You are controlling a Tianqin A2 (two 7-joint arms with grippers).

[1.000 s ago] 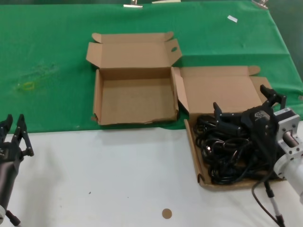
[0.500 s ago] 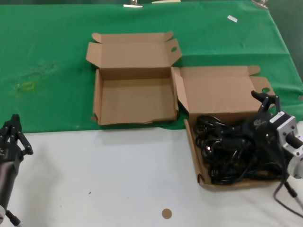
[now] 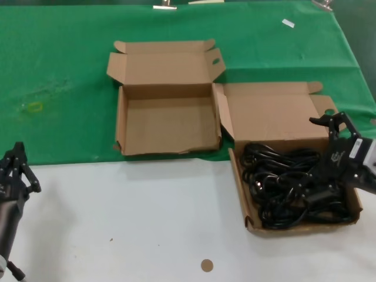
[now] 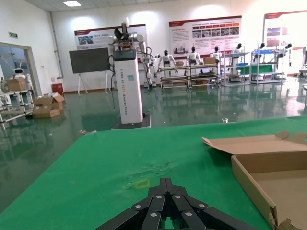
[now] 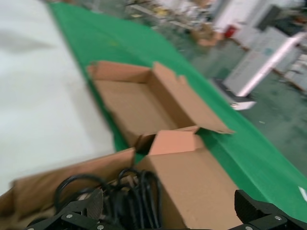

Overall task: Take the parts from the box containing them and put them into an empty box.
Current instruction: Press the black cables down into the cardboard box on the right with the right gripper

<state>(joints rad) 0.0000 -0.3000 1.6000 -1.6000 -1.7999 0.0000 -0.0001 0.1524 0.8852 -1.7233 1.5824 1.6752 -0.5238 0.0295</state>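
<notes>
The right gripper (image 3: 326,154), jaws spread apart, hovers above tangled black power cords (image 3: 282,185) in the right-hand brown cardboard box (image 3: 247,194). Interlocked loops may lift several cords together.

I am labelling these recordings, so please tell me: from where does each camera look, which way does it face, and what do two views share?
Head view: high, facing down at both boxes; left gripper and right gripper show.
Left wrist view: low over the green cloth, facing a hall; its shut fingers show.
Right wrist view: over the power cords; its open fingertips show.
All three share the empty box.
</notes>
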